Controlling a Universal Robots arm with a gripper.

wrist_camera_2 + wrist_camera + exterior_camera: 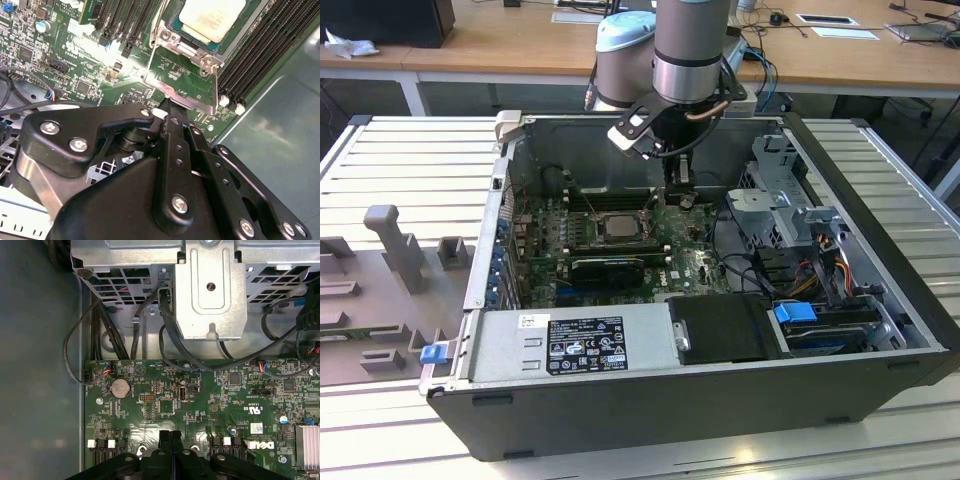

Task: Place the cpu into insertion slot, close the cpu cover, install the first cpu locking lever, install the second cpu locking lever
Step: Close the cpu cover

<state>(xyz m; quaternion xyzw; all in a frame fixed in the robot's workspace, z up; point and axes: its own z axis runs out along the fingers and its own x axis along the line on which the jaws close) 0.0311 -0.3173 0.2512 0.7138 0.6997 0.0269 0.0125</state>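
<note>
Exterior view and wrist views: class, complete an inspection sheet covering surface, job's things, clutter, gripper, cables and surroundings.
Surface: slatted metal table bearing an open computer case.
Job's things: cpu seated in the insertion slot; cpu cover tilted up, open.
Clutter: grey fixtures on the table at the exterior view's left.
Grippers: the gripper is inside the case, jaws together, tips at the cpu cover's edge.
Cables: black cables run under the drive cage.
Surroundings: wooden desks behind.
</note>
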